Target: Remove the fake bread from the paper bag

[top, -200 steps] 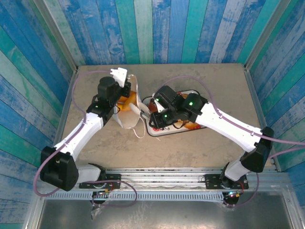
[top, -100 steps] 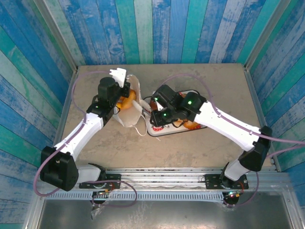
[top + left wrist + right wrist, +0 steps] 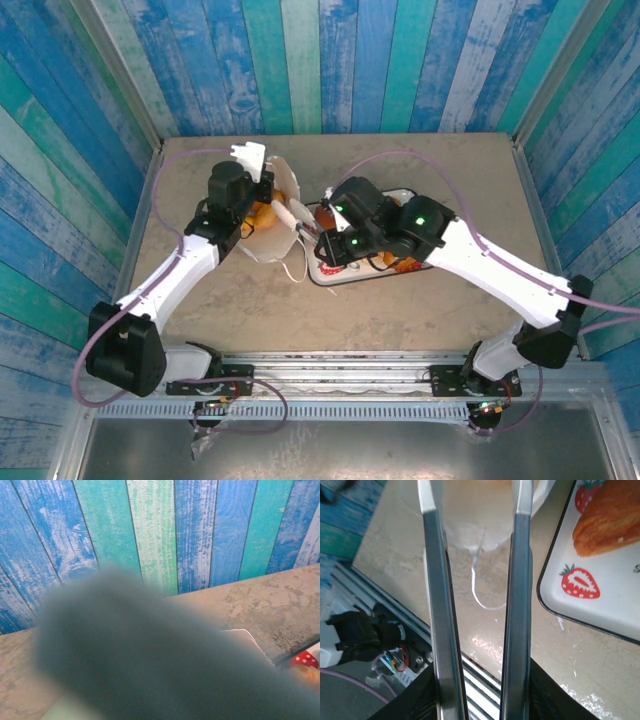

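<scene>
The white paper bag [image 3: 272, 240] lies on its side left of centre, mouth toward the right. An orange toy bread [image 3: 262, 214] shows inside it. My left gripper [image 3: 256, 186] is at the bag's upper rim and looks shut on the paper. The left wrist view is blocked by a dark blur. My right gripper [image 3: 325, 250] is open at the bag's mouth. Nothing lies between its fingers [image 3: 519, 580], and the bag [image 3: 480, 530] is just ahead of their tips.
A white strawberry-print tray [image 3: 345, 274] sits right of the bag, under the right arm, with reddish-brown bread [image 3: 403, 265] on it. That tray [image 3: 600, 600] and a golden loaf [image 3: 610, 520] lie right of the fingers. A loose bag handle [image 3: 482, 592] trails on the table.
The right arm has risen a little, keeping its open fingers at the bag's mouth. The left arm has stayed holding the bag's rim.
</scene>
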Controlling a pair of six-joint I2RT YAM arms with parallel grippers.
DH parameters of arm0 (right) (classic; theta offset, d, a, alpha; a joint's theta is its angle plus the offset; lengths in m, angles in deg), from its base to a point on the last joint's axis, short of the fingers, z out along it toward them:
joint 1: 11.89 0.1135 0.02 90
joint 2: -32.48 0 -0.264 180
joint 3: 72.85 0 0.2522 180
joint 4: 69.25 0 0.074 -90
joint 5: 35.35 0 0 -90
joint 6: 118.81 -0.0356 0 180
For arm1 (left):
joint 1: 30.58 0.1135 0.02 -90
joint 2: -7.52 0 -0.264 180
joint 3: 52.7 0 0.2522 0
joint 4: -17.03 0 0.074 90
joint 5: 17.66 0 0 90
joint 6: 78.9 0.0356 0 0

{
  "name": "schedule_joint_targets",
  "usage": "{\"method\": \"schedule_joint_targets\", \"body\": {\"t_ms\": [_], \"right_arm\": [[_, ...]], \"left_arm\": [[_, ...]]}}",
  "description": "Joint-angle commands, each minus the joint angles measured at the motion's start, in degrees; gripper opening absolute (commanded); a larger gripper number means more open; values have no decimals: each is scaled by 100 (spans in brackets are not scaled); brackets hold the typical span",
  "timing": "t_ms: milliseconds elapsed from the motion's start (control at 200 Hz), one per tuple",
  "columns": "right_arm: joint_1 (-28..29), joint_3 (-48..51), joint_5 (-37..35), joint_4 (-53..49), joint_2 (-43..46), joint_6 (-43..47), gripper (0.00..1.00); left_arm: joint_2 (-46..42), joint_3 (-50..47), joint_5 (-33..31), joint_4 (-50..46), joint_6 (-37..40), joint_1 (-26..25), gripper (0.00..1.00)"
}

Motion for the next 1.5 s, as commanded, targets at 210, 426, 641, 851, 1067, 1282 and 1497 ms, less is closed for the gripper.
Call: {"method": "schedule_joint_targets", "body": {"t_ms": [210,426,641,851,1067,1282,1497], "right_arm": [[-41,-305,80,54,-963,73,39],[-249,-683,244,160,-1570,64,39],[-518,-993,504,283,-2157,-50,40],[-803,-1245,869,493,-2583,-190,43],[-905,-1563,1050,494,-3029,-250,45],[-935,-1921,1128,530,-3401,-377,45],[-974,-1822,716,521,-3357,-601,46]], "left_arm": [[101,-23,57,296,-103,6,0],[57,-165,146,375,-122,6,0],[63,-275,391,469,-212,2,0],[-29,-481,773,685,-393,-1,0],[26,-572,1207,855,-639,0,0],[-9,-587,1350,919,-709,6,0],[-48,-589,1404,955,-744,1,0]]}}
